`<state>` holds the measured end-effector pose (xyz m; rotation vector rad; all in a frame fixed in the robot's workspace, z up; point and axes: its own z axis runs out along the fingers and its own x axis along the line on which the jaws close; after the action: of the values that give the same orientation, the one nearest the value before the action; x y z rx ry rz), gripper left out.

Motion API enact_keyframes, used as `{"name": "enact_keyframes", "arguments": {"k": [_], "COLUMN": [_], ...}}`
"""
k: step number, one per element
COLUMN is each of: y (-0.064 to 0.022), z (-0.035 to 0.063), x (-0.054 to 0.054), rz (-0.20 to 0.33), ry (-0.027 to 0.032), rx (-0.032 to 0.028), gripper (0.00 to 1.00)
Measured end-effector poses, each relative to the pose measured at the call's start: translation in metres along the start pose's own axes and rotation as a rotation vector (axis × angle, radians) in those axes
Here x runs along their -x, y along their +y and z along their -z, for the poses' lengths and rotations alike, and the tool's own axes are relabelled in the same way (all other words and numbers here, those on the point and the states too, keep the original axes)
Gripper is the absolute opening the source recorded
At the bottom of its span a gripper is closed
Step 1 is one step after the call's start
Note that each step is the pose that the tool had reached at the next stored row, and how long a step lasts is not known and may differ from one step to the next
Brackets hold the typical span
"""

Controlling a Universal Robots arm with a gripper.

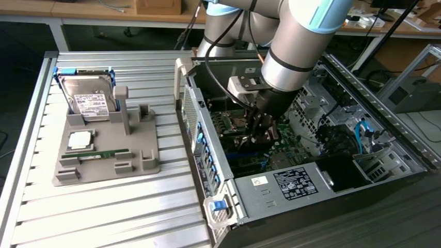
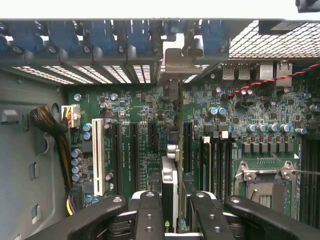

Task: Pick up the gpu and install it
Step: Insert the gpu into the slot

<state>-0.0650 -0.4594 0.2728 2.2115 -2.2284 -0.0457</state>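
Gpu edge-on between my gripper fingers, clamped; its lower end cut off at frame bottom. One motherboard; one hard drive upper left.

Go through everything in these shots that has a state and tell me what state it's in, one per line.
gripper: inside the open case, shut on the gpu.
gpu: held on edge over the motherboard slots.
computer case: side open, lying on the table.
hard drive: propped in the grey holder.
memory stick: standing on its long edge in the holder.
CPU socket: empty.
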Motion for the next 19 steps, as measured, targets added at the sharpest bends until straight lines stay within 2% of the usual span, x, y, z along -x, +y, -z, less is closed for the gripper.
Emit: {"name": "enact_keyframes", "arguments": {"k": [5,6,8,9,10,11,19], "y": [0.0,0.0001,0.0002,0.0003,0.0005,0.0005,0.0005], "z": [0.0,-0.0001,-0.0001,0.0001,0.0,-0.0001,-0.0002], "x": [0.0,0.0,0.0,-0.0001,-0.0001,0.0,0.0], "rz": [0.0,0.0,0.0,0.0,0.001,0.001,0.001], "ry": [0.0001,0.0001,0.0,0.0005,0.0004,0.0001,-0.0001], "rx": [0.0,-0.0027,-0.0248,-0.0385,-0.0586,-0.0645,-0.0655], "gripper": [0.27,0.27,0.27,0.27,0.27,0.27,0.27]}}
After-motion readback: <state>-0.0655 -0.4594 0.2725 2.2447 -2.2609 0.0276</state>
